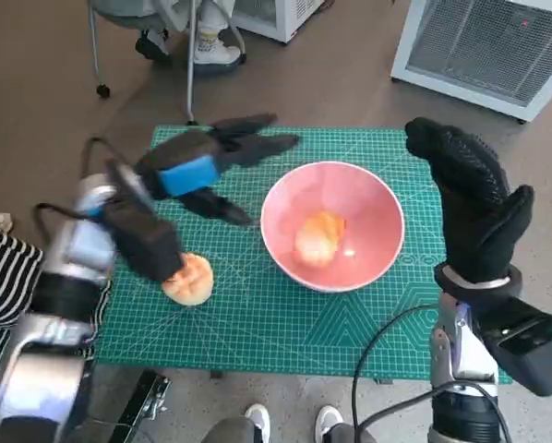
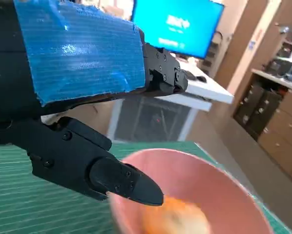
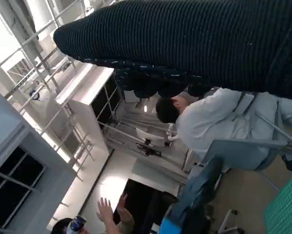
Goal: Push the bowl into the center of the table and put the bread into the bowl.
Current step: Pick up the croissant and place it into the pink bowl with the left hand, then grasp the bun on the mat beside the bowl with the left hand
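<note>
A pink bowl [image 1: 332,224] sits near the middle of the green cutting mat [image 1: 258,314], with an orange bread roll [image 1: 319,236] inside it. In the left wrist view the bowl [image 2: 224,190] and the roll [image 2: 177,219] show blurred below the fingers. A second bread roll [image 1: 189,278] lies on the mat at the left, partly under my left hand. My left hand [image 1: 211,164] hovers above the mat left of the bowl, fingers spread and holding nothing. My right hand [image 1: 470,198] is raised beside the bowl's right rim, fingers extended, empty.
A white cabinet with a grille [image 1: 488,46] stands beyond the table at the far right. A chair and a person's feet [image 1: 198,46] are behind the table. Shoes [image 1: 285,420] show at the near edge. A person [image 3: 224,122] sits in the right wrist view.
</note>
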